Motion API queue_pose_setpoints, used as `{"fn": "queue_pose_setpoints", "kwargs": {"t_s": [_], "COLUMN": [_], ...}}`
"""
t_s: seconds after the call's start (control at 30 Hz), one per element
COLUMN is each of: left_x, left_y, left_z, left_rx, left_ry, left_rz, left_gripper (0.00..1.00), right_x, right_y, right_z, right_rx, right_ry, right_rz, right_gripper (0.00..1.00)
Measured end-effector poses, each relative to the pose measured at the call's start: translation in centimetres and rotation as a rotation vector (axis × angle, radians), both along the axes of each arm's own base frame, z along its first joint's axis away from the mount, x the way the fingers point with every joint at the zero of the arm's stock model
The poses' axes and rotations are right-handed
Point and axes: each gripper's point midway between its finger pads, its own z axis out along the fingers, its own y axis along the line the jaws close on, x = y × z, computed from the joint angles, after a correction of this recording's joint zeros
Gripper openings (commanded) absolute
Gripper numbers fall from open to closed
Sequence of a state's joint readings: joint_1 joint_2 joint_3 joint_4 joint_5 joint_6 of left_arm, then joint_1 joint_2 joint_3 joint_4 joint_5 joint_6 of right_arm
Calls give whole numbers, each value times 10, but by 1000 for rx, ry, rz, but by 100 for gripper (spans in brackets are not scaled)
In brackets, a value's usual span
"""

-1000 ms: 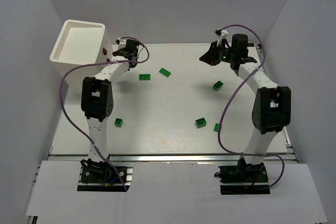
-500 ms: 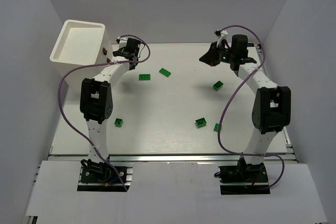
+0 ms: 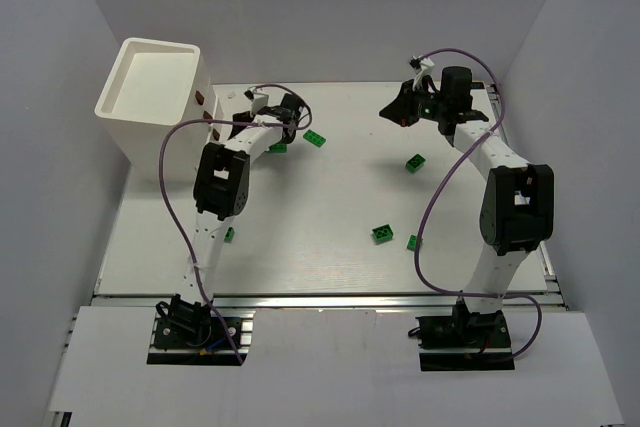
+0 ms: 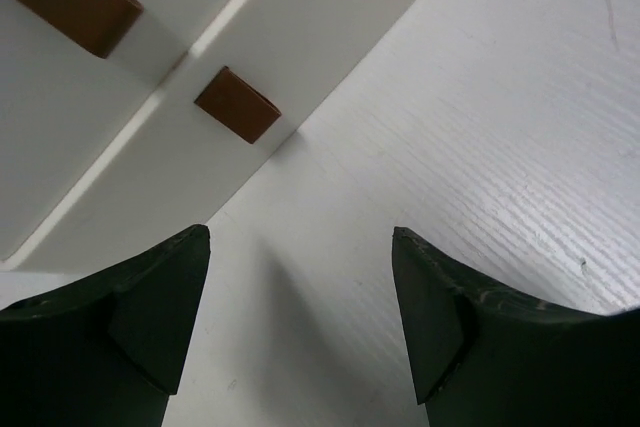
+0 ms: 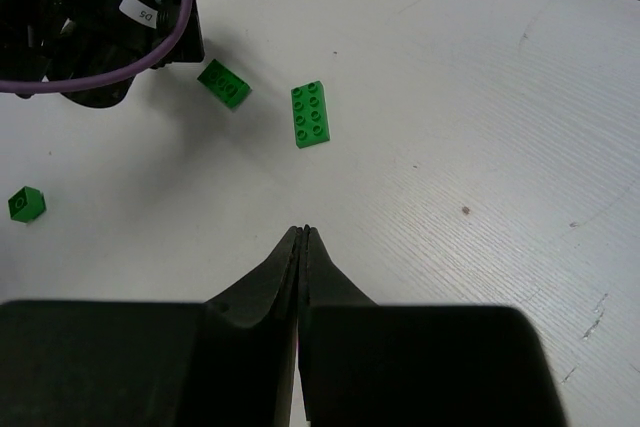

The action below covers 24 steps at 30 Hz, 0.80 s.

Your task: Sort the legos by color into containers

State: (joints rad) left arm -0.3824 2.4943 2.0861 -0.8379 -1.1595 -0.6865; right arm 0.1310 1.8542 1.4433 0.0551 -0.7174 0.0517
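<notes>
Several green legos lie on the white table: one right of my left gripper, one half hidden under that arm, others at the right and nearer the front. The white containers stand at the back left; their wall with brown marks fills the upper left of the left wrist view. My left gripper is open over bare table beside that wall. My right gripper hangs shut and empty at the back right, short of a green brick.
Another green brick lies at the front right, and one shows behind the left arm's lower link. Grey walls enclose the table on three sides. Purple cables loop off both arms.
My left arm has swung right, away from the container wall, and its jaws have spread wider. The right arm and the bricks have stayed put.
</notes>
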Motion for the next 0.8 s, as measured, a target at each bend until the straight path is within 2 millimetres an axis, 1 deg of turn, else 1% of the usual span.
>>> {"fn": "queue_pose_setpoints", "kwargs": {"t_s": [0.07,0.27,0.43,0.63,0.67,0.7,0.77,0.8], "left_x": [0,3,2,6,6,7,9,9], "left_y": [1,13,21,30,30,31,33,34], "left_z": [5,18,18,18,18,18,19,18], "left_rx": [25,84,110,109,107,105,100,97], "left_ry": [-28,-94,-116,-147,-151,-156,-165,-169], "left_rz": [13,59,84,107,109,112,118,120], "left_gripper": [86,88,90,89,88,83,77,71], "right_x": [0,2,9,15,15,15,15,15], "right_y": [0,-6,-15,-21,-22,-23,-24,-24], "right_z": [0,-1,-5,-5,-5,-5,-6,-6], "right_rx": [0,-4,-10,-24,-27,-29,-31,-31], "right_ry": [0,0,12,21,20,23,27,29], "right_rz": [-1,-11,-30,-43,-44,-45,-48,-49], "right_gripper": [0,0,0,0,0,0,0,0]}}
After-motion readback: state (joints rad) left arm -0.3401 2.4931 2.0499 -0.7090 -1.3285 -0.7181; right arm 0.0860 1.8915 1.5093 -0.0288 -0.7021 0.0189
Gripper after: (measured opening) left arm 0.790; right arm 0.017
